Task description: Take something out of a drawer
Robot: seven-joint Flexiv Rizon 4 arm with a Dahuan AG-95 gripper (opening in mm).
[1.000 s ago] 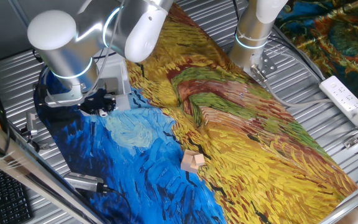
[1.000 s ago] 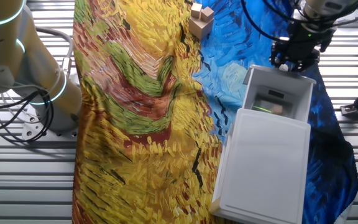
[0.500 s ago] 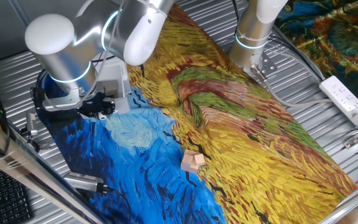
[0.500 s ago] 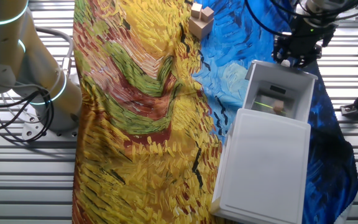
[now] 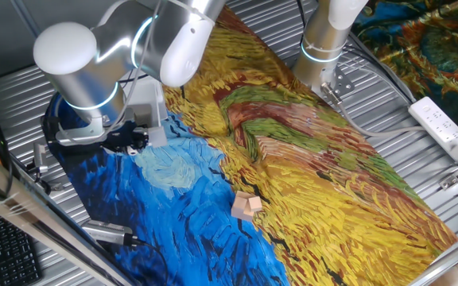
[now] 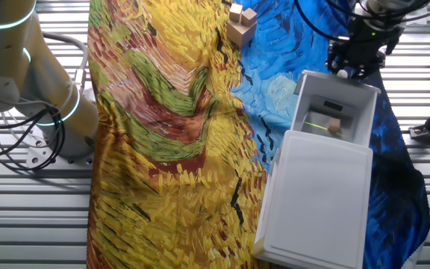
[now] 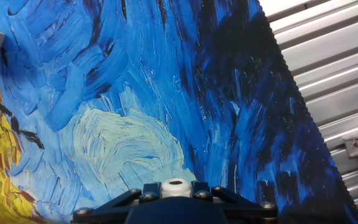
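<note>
The drawer (image 6: 333, 112) stands pulled out from the front of the grey unit (image 6: 316, 202), which rests on the painted cloth (image 6: 170, 134) covering the table. Inside the open tray lies a small tan block (image 6: 334, 127), exposed from above, presumably the item to be removed. The gripper (image 6: 354, 61) sits at the drawer's front edge, a position consistent with gripping the knob to slide the tray out; its fingers are closed on the knob, as the hand view shows the white knob between them. Three wooden blocks (image 6: 240, 24) sit together on the cloth, well clear of the unit
</note>
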